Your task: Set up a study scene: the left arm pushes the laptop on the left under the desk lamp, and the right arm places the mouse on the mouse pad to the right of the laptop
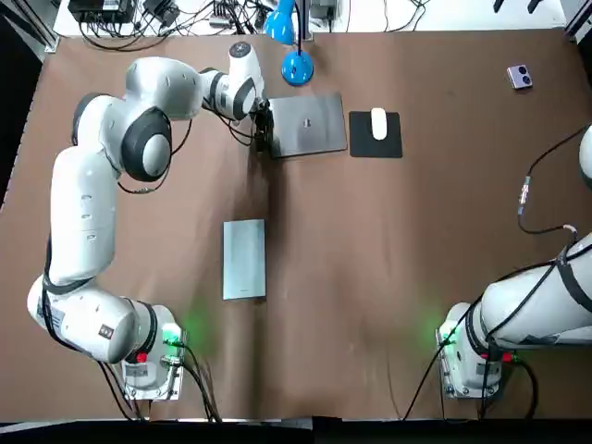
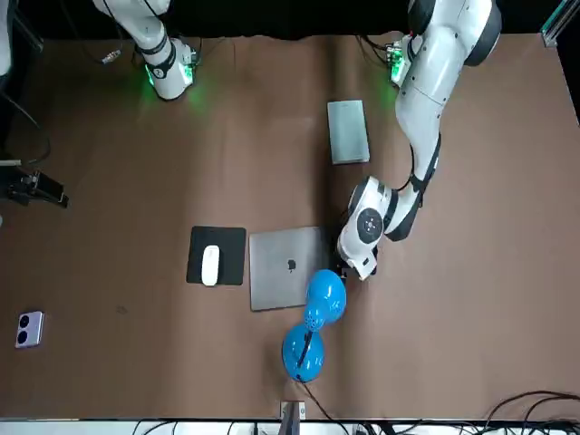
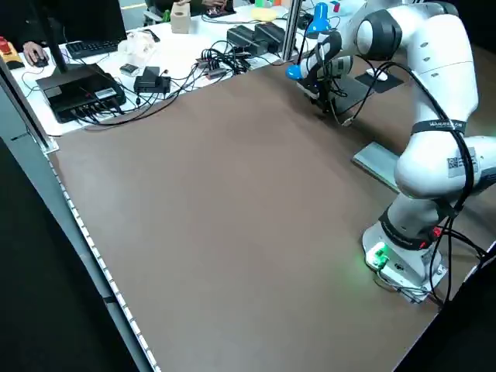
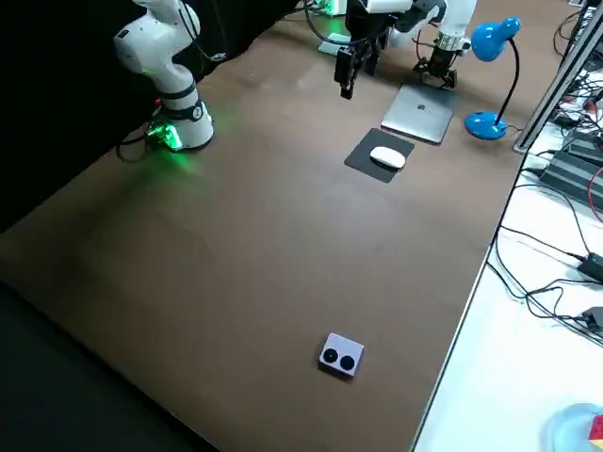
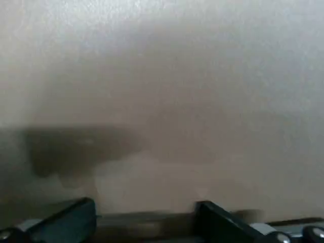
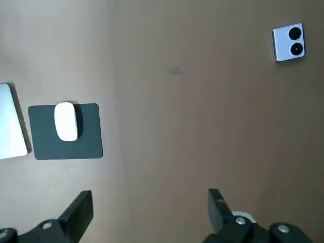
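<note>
Desk lamp (image 1: 296, 67), blue, overhung the closed silver laptop (image 1: 308, 124) beside the white mouse (image 1: 378, 122) on its black mouse pad (image 1: 376, 148); the left gripper (image 1: 262, 129) stood low at the laptop's left edge and the right gripper (image 6: 149, 202) hung high, both with jaws apart.

This is a robotics lab. A left arm (image 1: 83, 213) and a right arm (image 1: 536, 305), both white, are bolted by green-lit bases (image 1: 148, 370) at the near edge of a bare brown table (image 1: 370, 240). Along the far edge runs a white bench (image 3: 194, 43) strewn with cables (image 3: 186, 77), power bricks (image 3: 256, 35), a black box (image 3: 77, 89) and a keyboard (image 3: 91, 48), with a person's hand (image 3: 33, 53) near it. An aluminium post (image 3: 292, 31) rises there. A laptop (image 1: 310, 125), lamp (image 1: 296, 67) and pad (image 1: 375, 137) lie by that edge.
</note>
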You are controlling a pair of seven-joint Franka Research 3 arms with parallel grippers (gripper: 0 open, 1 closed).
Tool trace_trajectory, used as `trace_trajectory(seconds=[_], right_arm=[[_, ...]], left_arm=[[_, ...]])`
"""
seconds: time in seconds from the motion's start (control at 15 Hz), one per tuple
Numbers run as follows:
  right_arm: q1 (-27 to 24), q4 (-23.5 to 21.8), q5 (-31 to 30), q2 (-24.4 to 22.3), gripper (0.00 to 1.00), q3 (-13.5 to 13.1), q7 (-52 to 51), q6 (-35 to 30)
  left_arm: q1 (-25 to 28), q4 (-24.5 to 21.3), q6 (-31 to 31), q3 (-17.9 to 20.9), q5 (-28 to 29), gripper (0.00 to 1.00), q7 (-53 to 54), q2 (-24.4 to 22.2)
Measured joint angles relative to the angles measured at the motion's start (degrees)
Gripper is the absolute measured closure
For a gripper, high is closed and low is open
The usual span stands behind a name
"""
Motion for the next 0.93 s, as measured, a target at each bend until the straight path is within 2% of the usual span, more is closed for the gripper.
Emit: trace_trajectory(seconds=[0.27, 0.53, 0.8, 0.87, 0.93], right_arm=[[0.0, -0.4, 0.0, -0.3, 0.00, 0.1, 0.0, 0.3], [0.0, -0.6, 0.2, -0.3, 0.00, 0.1, 0.0, 0.3], [-0.1, -0.7, 0.3, -0.3, 0.00, 0.1, 0.1, 0.3], [-0.2, -0.7, 0.3, -0.3, 0.00, 0.1, 0.1, 0.3], [-0.2, -0.8, 0.3, -0.3, 0.00, 0.1, 0.1, 0.2]], left_arm=[[0.2, 0.1, 0.1, 0.0, 0.0, 0.00, 0.0, 0.0], [3.0, 0.2, -1.0, 0.1, 0.0, 0.00, 0.0, -1.9], [7.0, -1.7, -4.4, 0.6, 0.0, 0.00, 0.2, -7.3], [7.8, -2.3, -6.0, 0.9, 0.0, 0.00, 0.2, -9.2], [9.1, -2.9, -9.2, 1.8, 0.9, 0.00, 1.0, -13.0]])
